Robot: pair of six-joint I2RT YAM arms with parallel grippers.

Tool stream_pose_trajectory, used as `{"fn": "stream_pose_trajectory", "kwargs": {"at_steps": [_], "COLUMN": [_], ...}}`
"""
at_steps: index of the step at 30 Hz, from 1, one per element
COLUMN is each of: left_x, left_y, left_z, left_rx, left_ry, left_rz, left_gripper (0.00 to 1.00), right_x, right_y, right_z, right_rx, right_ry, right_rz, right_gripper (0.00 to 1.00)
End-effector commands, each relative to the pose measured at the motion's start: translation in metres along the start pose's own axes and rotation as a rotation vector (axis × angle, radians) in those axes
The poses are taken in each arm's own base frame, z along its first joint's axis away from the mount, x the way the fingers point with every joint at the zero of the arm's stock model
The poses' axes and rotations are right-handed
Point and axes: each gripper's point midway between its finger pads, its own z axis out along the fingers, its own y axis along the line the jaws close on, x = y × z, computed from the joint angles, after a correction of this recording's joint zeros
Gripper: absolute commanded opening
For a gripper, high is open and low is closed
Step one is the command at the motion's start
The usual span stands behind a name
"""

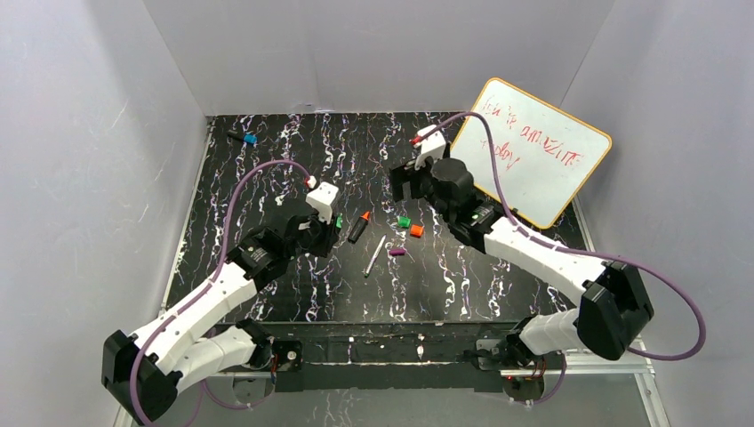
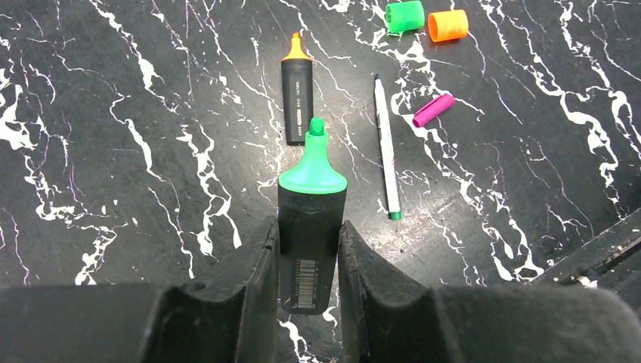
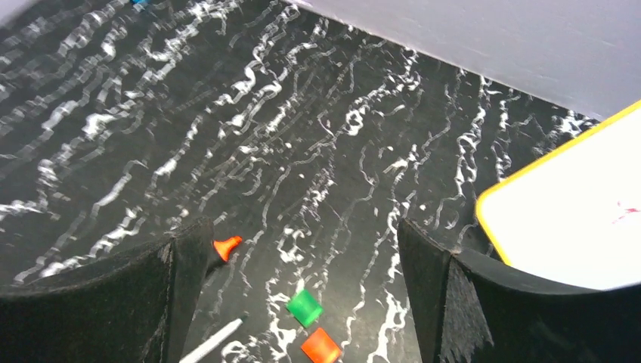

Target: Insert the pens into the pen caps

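My left gripper is shut on the black green-tipped marker, its tip pointing away from the jaws. The orange-tipped marker lies just beyond it, with the thin white pen to its right. The purple cap, green cap and orange cap lie loose on the mat. My right gripper is open and empty, hovering above and behind the green and orange caps.
A yellow-framed whiteboard leans at the back right, close to my right arm. A small blue object lies at the back left. White walls enclose the black marbled mat.
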Motion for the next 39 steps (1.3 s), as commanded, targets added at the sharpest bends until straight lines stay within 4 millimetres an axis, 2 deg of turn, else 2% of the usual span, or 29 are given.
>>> {"fn": "stream_pose_trajectory", "kwargs": {"at_steps": [1,3,5,10,13,14,16,18,20,22,24,29,34,39], "left_x": [-0.011,-0.013,-0.016,-0.022,-0.025,-0.026,-0.028,-0.031,-0.033,-0.034,-0.035,-0.036,-0.036,-0.035], "left_y": [-0.004,-0.004,-0.003,0.004,0.003,0.003,0.003,0.004,0.005,0.006,0.007,0.007,0.008,0.008], "left_z": [-0.008,-0.011,-0.015,-0.024,-0.029,-0.031,-0.035,-0.039,-0.043,-0.046,-0.048,-0.050,-0.049,-0.049], "left_rx": [0.029,0.032,0.023,-0.012,-0.007,-0.007,-0.006,-0.007,-0.011,-0.017,-0.021,-0.020,-0.025,-0.026], "left_ry": [-0.051,-0.064,-0.079,-0.113,-0.134,-0.142,-0.159,-0.180,-0.197,-0.210,-0.221,-0.236,-0.228,-0.231], "left_rz": [0.002,-0.001,-0.005,-0.019,-0.028,-0.031,-0.035,-0.040,-0.045,-0.049,-0.054,-0.057,-0.057,-0.059], "left_gripper": [0.00,0.00,0.00,0.00,0.00,0.00,0.00,0.00,0.00,0.00,0.00,0.00,0.00,0.00], "right_x": [-0.046,-0.043,-0.038,0.009,0.027,0.039,0.066,0.089,0.111,0.131,0.148,0.152,0.158,0.174], "right_y": [0.001,0.009,0.000,-0.014,-0.012,-0.011,-0.007,0.006,0.022,0.031,0.033,0.024,0.020,0.026], "right_z": [-0.001,0.012,0.018,0.017,0.022,0.022,0.019,0.027,0.036,0.042,0.041,0.034,0.034,0.034], "right_rx": [-0.089,-0.086,0.041,0.367,0.552,0.647,0.817,0.878,0.874,0.864,0.906,1.013,1.033,1.028], "right_ry": [-0.091,0.011,0.052,0.138,0.215,0.266,0.397,0.513,0.581,0.604,0.625,0.631,0.599,0.648], "right_rz": [0.251,0.471,0.716,1.363,1.616,1.662,1.693,1.737,1.818,1.892,1.914,1.840,1.863,1.922], "right_gripper": [0.99,0.99,0.99,0.98,0.99,0.99,0.98,0.94,0.84,0.69,0.66,0.68,0.68,0.69]}}
